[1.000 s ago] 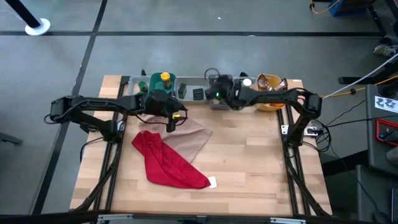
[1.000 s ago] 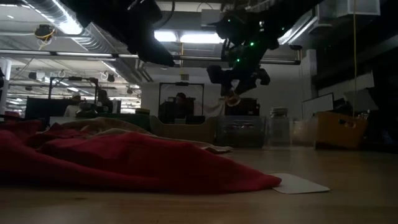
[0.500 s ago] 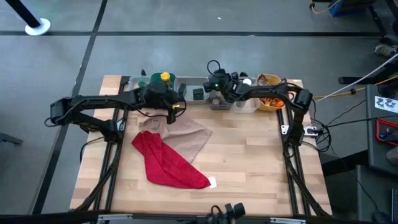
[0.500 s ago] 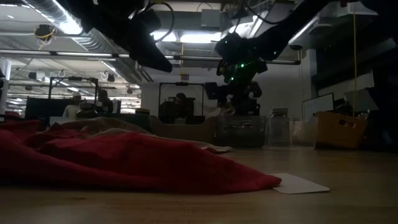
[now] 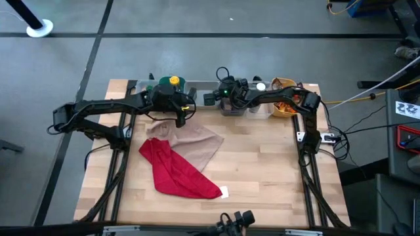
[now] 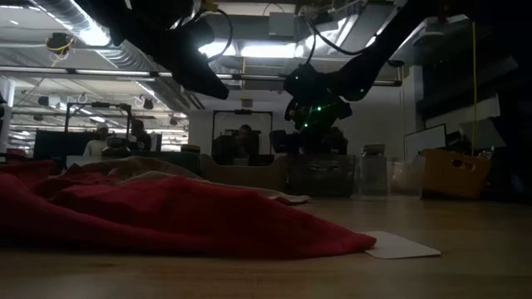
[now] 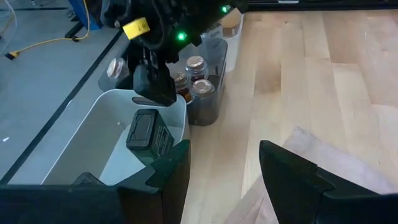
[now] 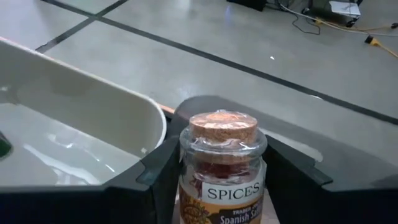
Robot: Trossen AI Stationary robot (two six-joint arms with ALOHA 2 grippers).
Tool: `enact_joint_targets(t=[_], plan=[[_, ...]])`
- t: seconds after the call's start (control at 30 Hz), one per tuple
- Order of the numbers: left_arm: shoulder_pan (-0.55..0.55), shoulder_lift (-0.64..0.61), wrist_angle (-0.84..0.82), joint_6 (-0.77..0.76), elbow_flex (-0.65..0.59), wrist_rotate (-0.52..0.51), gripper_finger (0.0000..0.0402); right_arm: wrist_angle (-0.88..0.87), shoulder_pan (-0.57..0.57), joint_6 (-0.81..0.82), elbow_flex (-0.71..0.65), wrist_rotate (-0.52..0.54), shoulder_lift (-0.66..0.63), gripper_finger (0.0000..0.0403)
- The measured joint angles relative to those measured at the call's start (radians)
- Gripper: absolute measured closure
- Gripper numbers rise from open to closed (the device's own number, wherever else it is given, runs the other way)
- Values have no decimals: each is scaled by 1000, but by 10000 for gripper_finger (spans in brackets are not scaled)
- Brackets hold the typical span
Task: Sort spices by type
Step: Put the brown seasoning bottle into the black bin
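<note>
1. A cork-topped spice jar [image 8: 222, 163] labelled "SPICES" stands upright between the right gripper's [image 8: 222, 180] two fingers, which press on its sides: it is grasped.
2. The right gripper [image 5: 222, 98] reaches over the row of bins at the table's far edge, its wrist lit green, with a white bin [image 8: 93, 109] just beside it.
3. The left gripper [image 7: 224, 168] has nothing between its parted fingers; it hovers above a tan cloth [image 5: 193, 143], facing the right gripper.
4. Ahead of the left gripper, a dark box [image 7: 144, 129] lies in the white bin [image 7: 81, 149], and small capped jars [image 7: 198, 74] fill a grey bin [image 7: 208, 102] next to it.
5. A red cloth [image 5: 176, 172] lies nearer the table's [image 5: 262, 170] front, overlapping the tan one.
6. Beyond the table, people [image 6: 243, 141] sit at desks.
</note>
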Motion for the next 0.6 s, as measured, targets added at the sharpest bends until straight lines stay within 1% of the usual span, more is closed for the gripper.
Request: enact_joint_targets(t=[0.2,0.3,0.6], plan=[[1,0,0,0,0,0,222,2,0,7,0,-2,24,206],[1,0,0,0,0,0,222,-6,0,13,1,-27,25,206],[0,1,0,0,0,0,222,-10,0,14,2,-31,25,205]])
